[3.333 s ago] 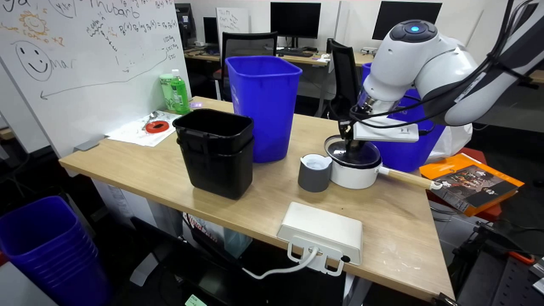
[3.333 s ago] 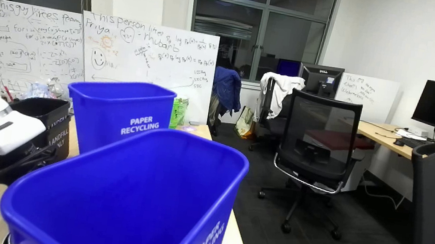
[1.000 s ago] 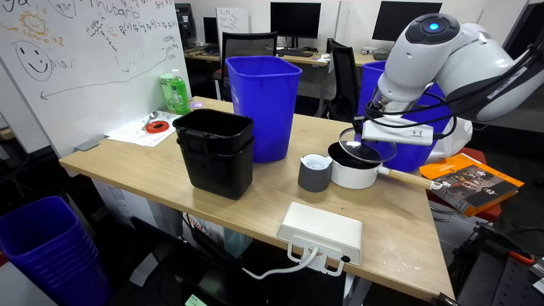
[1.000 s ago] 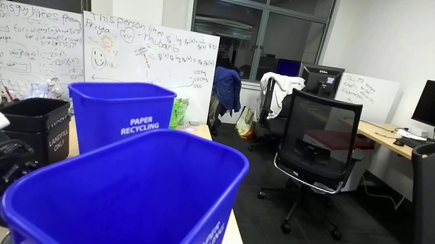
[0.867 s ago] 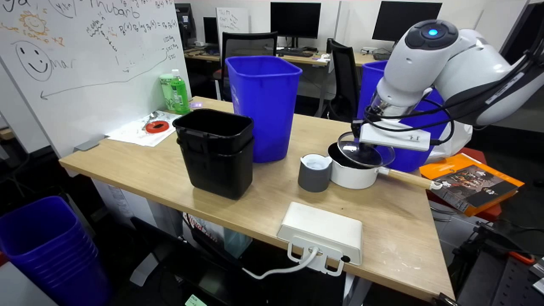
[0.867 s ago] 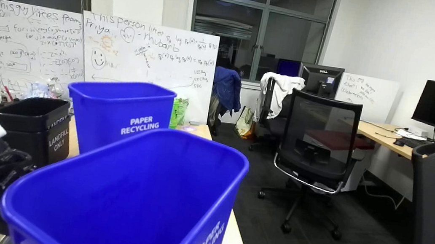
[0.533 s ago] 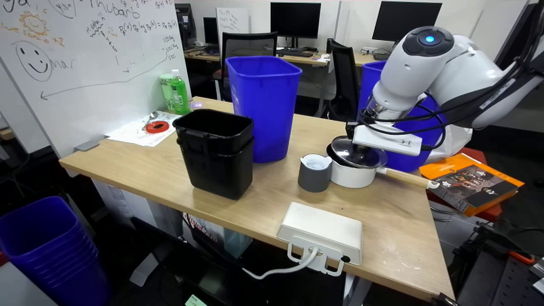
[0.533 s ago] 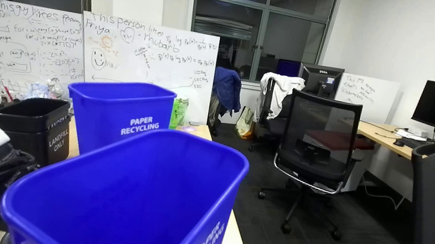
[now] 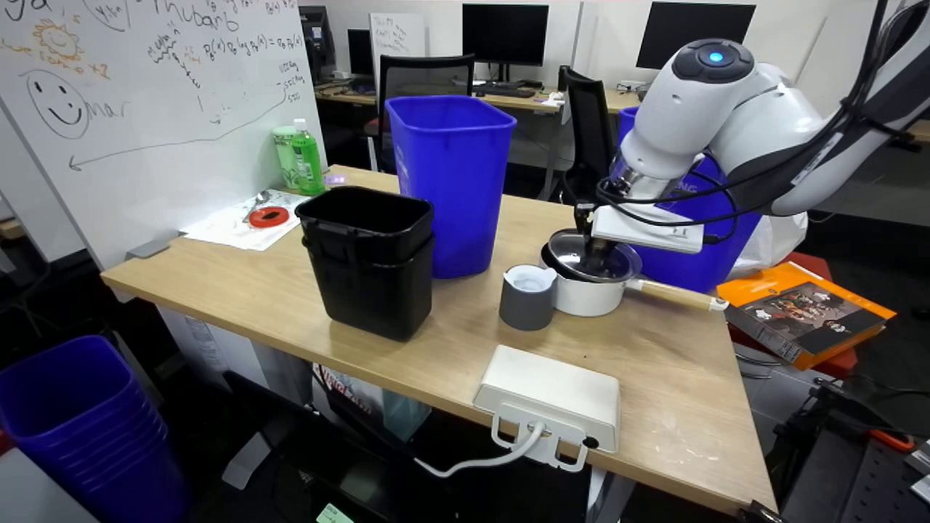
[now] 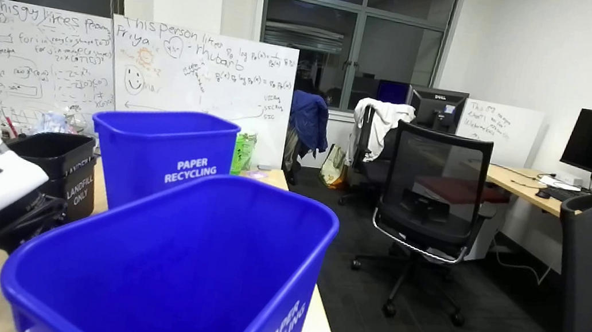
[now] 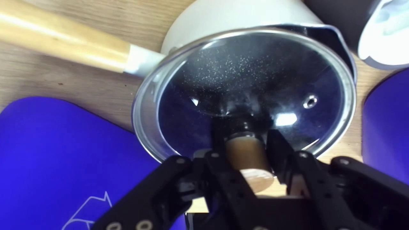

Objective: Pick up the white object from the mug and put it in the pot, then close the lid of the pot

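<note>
A robot's gripper (image 11: pixel 246 142) pinches the brown knob (image 11: pixel 250 156) of a glass lid (image 11: pixel 249 70) between its 2 fingers (image 11: pixel 277 144), over a low white pot (image 9: pixel 587 299) on a wooden table (image 9: pixel 654 396). Rimmed in metal, the lid sits askew: in an exterior view a dark strip of the pot's opening shows along the near left, and in the wrist view it shows by the spout (image 11: pixel 334 40). Whether the lid's rim touches the pot cannot be told. The pot's pale wooden handle (image 9: pixel 676 294) points right. Just left of the pot stands a dark grey mug (image 9: pixel 527 305), upright and white inside; whether a separate white object lies in the mug or beneath the lid cannot be made out. In both exterior views, 2 blue bins (image 9: pixel 454 196) and a black bin (image 9: pixel 374 283) share the table. At its near edge sits a white box (image 9: pixel 552 385); at far left, a green bottle (image 9: pixel 308 163) stands by a whiteboard (image 9: pixel 182 109).
</note>
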Robot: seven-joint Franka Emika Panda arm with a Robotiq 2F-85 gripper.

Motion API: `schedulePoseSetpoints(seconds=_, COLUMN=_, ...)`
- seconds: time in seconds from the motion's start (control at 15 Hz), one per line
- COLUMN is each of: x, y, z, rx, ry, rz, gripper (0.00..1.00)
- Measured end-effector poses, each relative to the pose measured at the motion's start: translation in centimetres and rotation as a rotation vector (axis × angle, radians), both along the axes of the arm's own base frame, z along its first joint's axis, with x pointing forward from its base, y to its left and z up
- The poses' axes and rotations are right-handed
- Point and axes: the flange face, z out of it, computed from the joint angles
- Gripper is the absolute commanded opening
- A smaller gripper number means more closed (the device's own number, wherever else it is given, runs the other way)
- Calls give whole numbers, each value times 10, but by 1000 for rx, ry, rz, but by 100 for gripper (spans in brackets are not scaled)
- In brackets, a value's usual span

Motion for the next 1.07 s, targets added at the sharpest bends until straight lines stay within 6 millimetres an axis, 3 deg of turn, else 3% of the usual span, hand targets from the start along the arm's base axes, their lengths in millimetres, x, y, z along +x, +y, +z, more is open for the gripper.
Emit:
schedulePoseSetpoints(seconds=0.67, x=36, y=27, z=8, rx=71, ry=150, rz=269, gripper=13)
schedulePoseSetpoints(seconds=1.07, x=45, y=21, z=11, rx=87, ry=212, rz=337, gripper=13)
